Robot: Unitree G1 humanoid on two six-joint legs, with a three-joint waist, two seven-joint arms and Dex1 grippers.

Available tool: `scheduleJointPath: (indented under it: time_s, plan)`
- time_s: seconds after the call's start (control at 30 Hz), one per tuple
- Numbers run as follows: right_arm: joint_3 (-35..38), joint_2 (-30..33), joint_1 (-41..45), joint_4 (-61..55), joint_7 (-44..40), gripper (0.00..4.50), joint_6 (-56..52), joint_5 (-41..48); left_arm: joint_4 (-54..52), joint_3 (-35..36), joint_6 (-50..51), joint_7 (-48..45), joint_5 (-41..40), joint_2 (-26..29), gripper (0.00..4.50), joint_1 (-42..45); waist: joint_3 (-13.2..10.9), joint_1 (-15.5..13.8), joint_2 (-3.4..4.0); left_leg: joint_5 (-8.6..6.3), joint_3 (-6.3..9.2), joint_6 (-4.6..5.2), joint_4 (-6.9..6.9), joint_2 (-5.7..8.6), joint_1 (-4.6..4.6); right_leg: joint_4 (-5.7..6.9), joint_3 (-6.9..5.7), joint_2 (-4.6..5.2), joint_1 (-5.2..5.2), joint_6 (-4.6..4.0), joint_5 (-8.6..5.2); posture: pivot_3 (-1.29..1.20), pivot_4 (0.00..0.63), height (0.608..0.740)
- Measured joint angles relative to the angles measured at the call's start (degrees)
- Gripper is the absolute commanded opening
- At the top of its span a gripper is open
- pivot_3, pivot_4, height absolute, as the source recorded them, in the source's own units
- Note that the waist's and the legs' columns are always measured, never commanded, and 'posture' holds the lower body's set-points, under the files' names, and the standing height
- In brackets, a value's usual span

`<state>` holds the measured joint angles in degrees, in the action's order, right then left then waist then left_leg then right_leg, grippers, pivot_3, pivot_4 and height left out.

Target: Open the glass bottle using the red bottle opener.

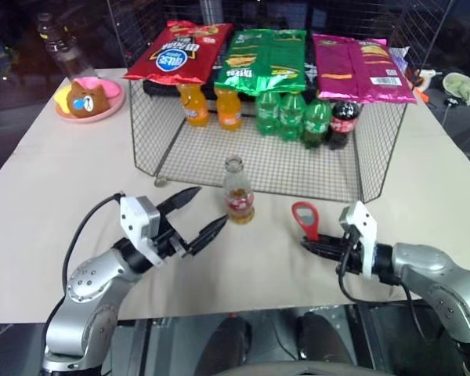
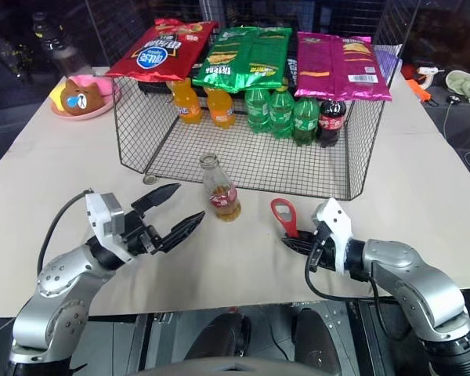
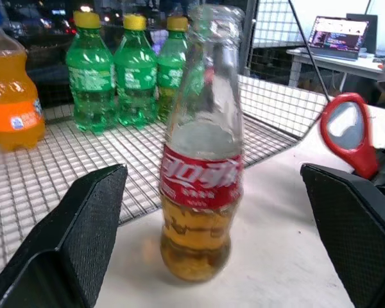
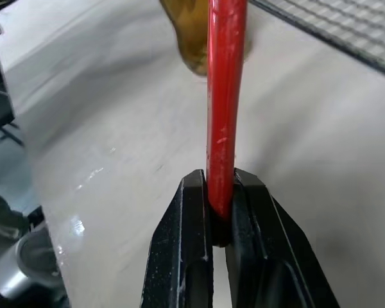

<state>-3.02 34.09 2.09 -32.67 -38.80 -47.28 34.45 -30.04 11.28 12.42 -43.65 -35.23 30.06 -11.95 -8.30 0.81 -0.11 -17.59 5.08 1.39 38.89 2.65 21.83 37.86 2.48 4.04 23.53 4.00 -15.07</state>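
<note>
The glass bottle [image 1: 239, 192] stands upright on the table just in front of the wire basket, with amber drink in its lower part and a red-and-white label [image 3: 201, 183]. My left gripper [image 1: 211, 206] is open to the bottle's left, fingers [image 3: 83, 224] spread wide and pointing at it without touching. To the bottle's right, the red bottle opener [image 1: 305, 219] rests with its loop head away from me. My right gripper [image 1: 305, 244] is shut on the opener's handle [image 4: 222, 128], low over the table.
A wire basket [image 1: 219, 160] behind the bottle holds orange, green and dark plastic bottles, with snack bags [image 1: 262, 55] lying across its top. A pink plate with a bear toy [image 1: 88, 98] sits at the back left. The table's front edge runs close beneath both arms.
</note>
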Motion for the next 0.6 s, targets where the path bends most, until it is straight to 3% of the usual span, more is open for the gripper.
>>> scheduleJointPath:
  time_s: [0.13,0.2,0.37,0.6]
  plan:
    - [1.71,0.58,-0.54,1.14,0.87,3.71,0.71,-0.79,-0.88,0.60,-0.03,-0.30,0.23,0.01,4.50,-6.79,-0.02,-0.17,-0.03,0.06,0.02,-0.11,-0.01,0.02,0.05,-0.07,-0.03,0.00,0.01,0.00,0.00,0.00,0.150,0.740]
    - [1.97,1.65,-1.70,1.49,0.69,4.46,3.18,-2.41,-0.39,1.51,-0.72,0.07,1.37,-0.20,4.50,-7.70,-0.02,-0.58,-0.06,0.05,0.07,-0.09,-0.01,0.05,0.05,-0.07,-0.10,0.00,-0.01,0.00,0.00,0.00,0.150,0.740]
    - [6.51,4.96,-10.60,3.64,-4.04,4.46,14.04,-5.89,1.11,2.06,-0.48,3.99,4.74,-0.90,4.50,-8.79,-0.02,-1.36,-0.08,0.05,0.04,-0.09,-0.01,0.09,0.03,-0.14,-0.09,-0.01,-0.09,0.01,0.00,0.00,0.150,0.740]
    - [15.37,2.86,-17.65,12.62,-12.09,4.46,31.81,-6.55,1.49,1.88,-1.14,5.62,9.29,-0.95,4.50,-12.44,-0.02,-1.24,-0.10,0.01,-0.01,-0.03,-0.03,0.00,-0.08,-0.12,-0.04,-0.03,-0.16,0.01,0.00,0.00,0.150,0.740]
